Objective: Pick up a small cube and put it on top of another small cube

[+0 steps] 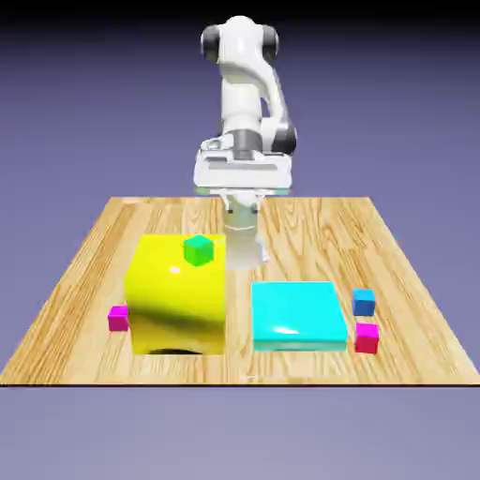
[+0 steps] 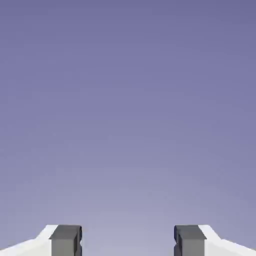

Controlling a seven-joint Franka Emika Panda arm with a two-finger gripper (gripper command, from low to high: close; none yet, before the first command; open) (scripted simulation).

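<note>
One small cube (image 1: 118, 318), magenta-pink, sits on the table against the left side of the yellow block. The other small cube (image 1: 367, 337) sits near the front at the exterior view's right, just in front of a blue cube. My gripper (image 1: 242, 187) hangs high above the back of the table, far from both. In the hand view the gripper (image 2: 128, 242) is open. Its two grey fingertips (image 2: 65, 241) stand wide apart with only the plain backdrop between them. No cube shows in the hand view.
A big yellow block (image 1: 176, 295) carries a green small cube (image 1: 199, 249) on top. A flat cyan slab (image 1: 297, 314) lies to its right. The blue small cube (image 1: 364, 302) sits beside the slab. The wooden table (image 1: 309, 230) ends near the front cubes.
</note>
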